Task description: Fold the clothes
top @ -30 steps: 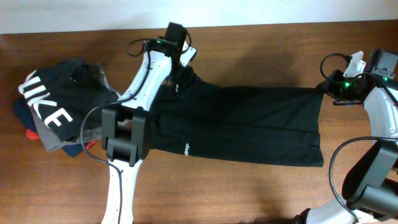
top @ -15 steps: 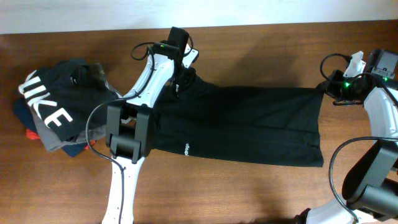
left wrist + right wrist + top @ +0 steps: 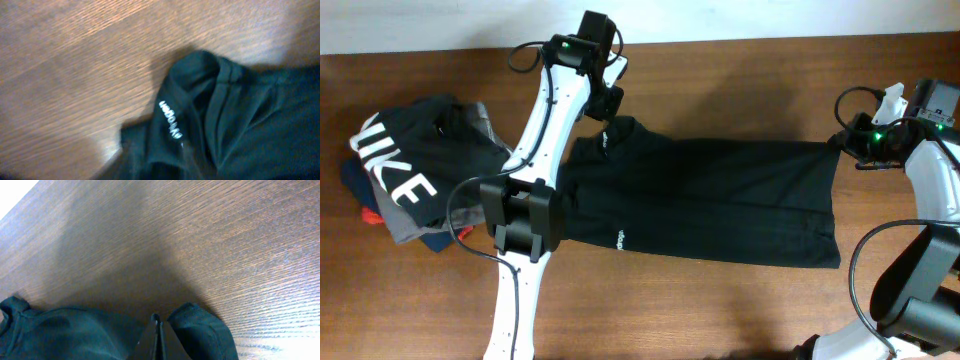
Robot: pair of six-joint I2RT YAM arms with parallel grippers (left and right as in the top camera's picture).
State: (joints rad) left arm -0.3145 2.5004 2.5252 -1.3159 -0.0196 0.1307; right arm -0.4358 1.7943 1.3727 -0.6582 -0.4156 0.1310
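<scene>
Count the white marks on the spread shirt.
2 on the shirt: a neck label at its far-left corner, and a tiny logo near the front edge, left side. Folds may hide others.

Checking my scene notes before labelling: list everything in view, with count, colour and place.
plain black short-sleeved fabric T-shirt: one, black, laid out mid-table
black garment with white NIKE letters: one, black, atop the left pile
grey folded garment: one, grey, under it
brown wooden table: one, brown, beneath everything
left arm: one, white and black, jaws near the shirt's collar, opening unclear
right arm: one, white and black, jaws shut on a shirt corner
</scene>
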